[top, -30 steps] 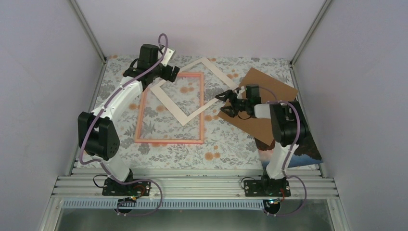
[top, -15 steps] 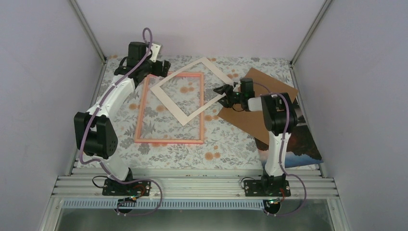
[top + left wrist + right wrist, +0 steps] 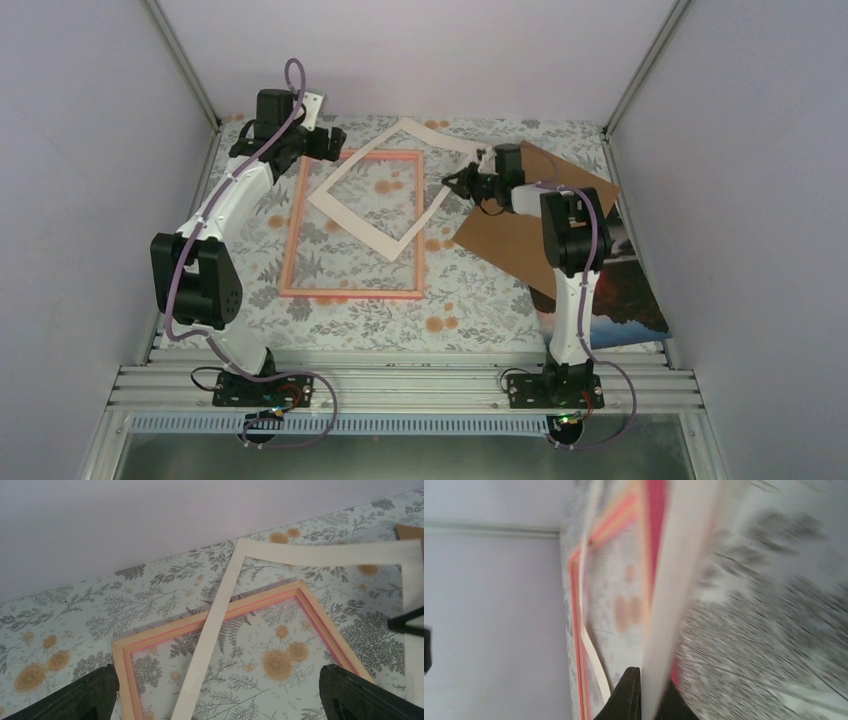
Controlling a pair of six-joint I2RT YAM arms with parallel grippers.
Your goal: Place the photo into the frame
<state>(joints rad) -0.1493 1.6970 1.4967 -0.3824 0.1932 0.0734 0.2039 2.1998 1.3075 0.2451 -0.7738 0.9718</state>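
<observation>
The fingers (image 3: 628, 696) of our right gripper (image 3: 468, 184) are pinched fully together on the thin edge of the white mat (image 3: 355, 226), partway along its side nearest that gripper. That side rides up off the table (image 3: 450, 305), and the opposite part of the mat lies across the pink frame (image 3: 350, 293). The wrist view is blurred, but we can make out the pale strip running up from between the two dark tips, with pink rail on both sides of it. Just behind these fingers lies the brown board (image 3: 505, 245). Farther back toward our right arm's base lies the photo (image 3: 628, 300), picture side up, its far end tucked under that board and well apart from the frame. The fingers (image 3: 87, 697) of our left gripper (image 3: 328, 142) are spread as wide as they go and hold nothing. They hang over the far left corner of the frame, where a strip of the mat crosses the rail between them.
</observation>
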